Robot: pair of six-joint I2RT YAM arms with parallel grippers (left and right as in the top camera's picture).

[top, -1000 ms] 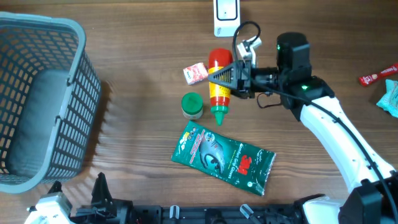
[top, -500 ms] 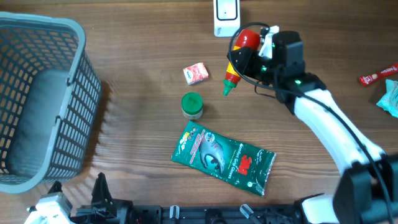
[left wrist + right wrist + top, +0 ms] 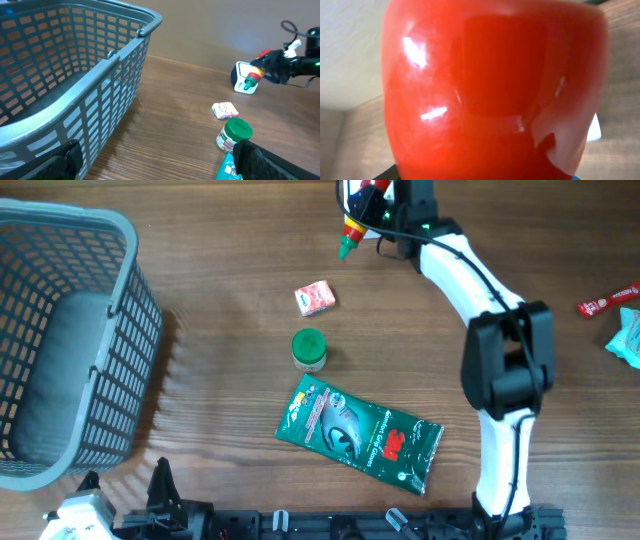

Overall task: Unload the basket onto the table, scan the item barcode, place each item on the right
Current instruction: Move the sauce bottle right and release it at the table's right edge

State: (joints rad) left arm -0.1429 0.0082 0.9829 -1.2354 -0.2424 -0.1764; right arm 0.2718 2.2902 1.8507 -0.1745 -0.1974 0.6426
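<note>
Sauce bottle is hanging over the scanner at the surface's far edge, right fingers gripping it, left fingers gaping idle; its glossy body risks slipping, or the barcode facing away.

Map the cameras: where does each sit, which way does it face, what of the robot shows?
Overhead: above the table, looking straight down; right gripper holds the red sauce bottle at the far edge.
Left wrist: low at the near edge, facing across the table past the basket; its own open fingers frame the bottom.
Right wrist: the bottle fills the frame; fingers unclear.
Shared: overhead and left wrist both show basket, bottle, green-lid jar.
</note>
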